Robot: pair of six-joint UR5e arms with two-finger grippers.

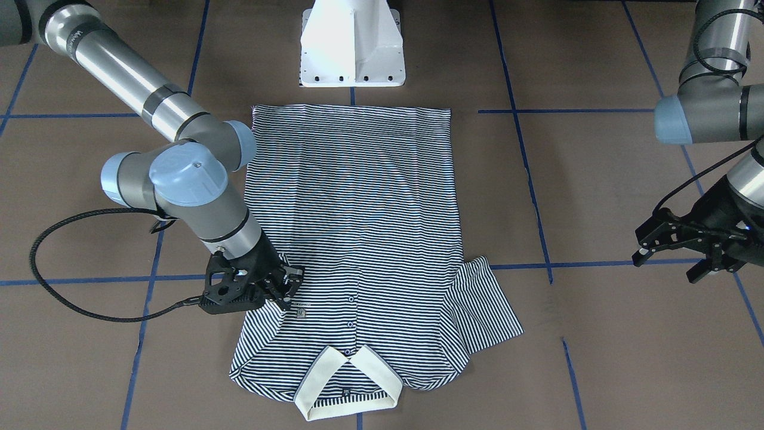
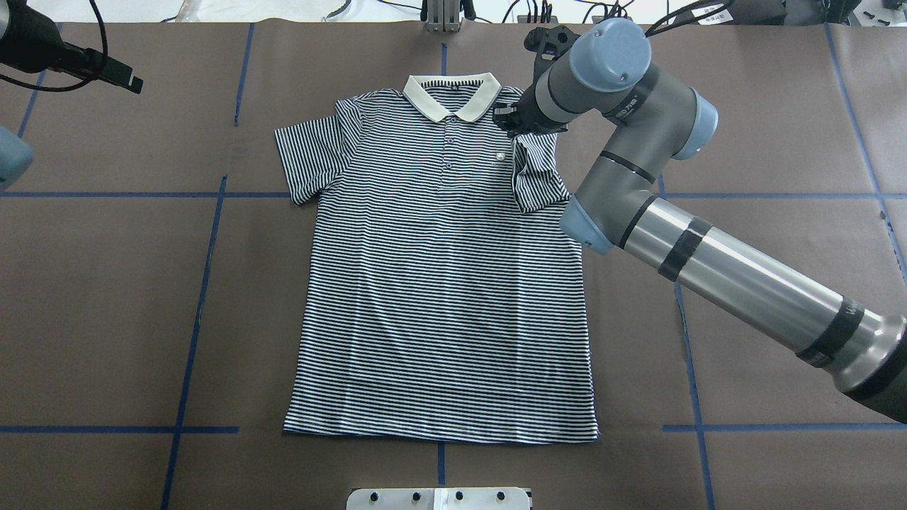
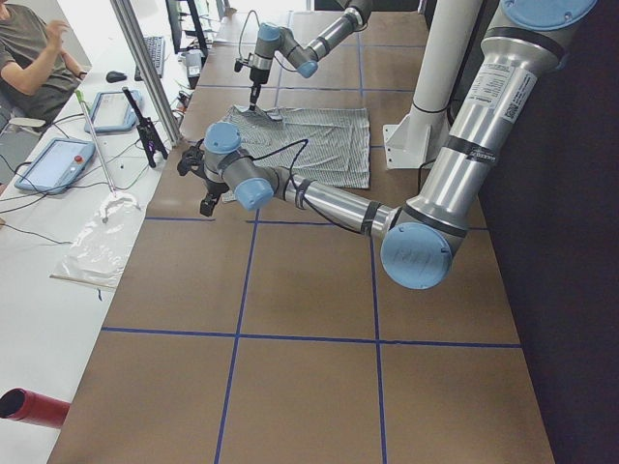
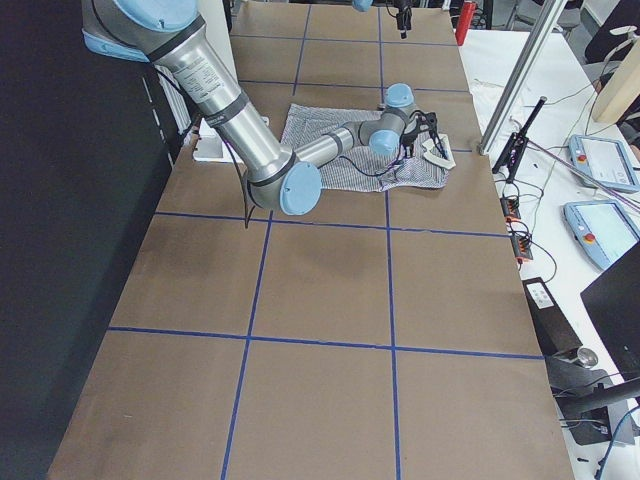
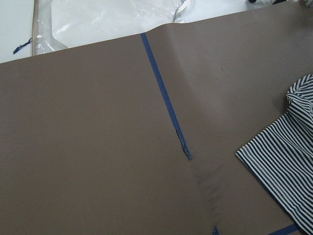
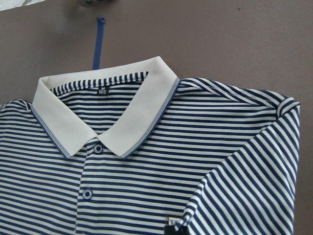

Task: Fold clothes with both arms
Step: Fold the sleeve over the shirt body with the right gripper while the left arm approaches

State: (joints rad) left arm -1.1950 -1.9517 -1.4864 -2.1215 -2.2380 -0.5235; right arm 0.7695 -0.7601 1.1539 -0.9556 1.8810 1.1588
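In the front-facing view I see the polo shirt (image 1: 358, 197) lying flat in the middle of the brown surface (image 1: 597, 179), with its collar (image 1: 346, 382) at the bottom of the frame. At middle left, the right end effector (image 1: 287, 288) is above the chest, just beside the small label (image 1: 300, 310). It appears clenched on the striped fabric. At the right edge, the left end effector (image 1: 665, 263) hangs released with fingers spread, well apart from the shirt.

In the overhead view, the folded sleeve (image 2: 537, 177) lies inward over the body at upper right. The other sleeve (image 2: 305, 159) is spread flat at the left.

The left wrist view gives me bare surface, a blue tape line (image 5: 164, 93) and a striped piece at lower right.

The right wrist view shows the collar, two buttons (image 6: 98, 148) and the folded sleeve at the right.
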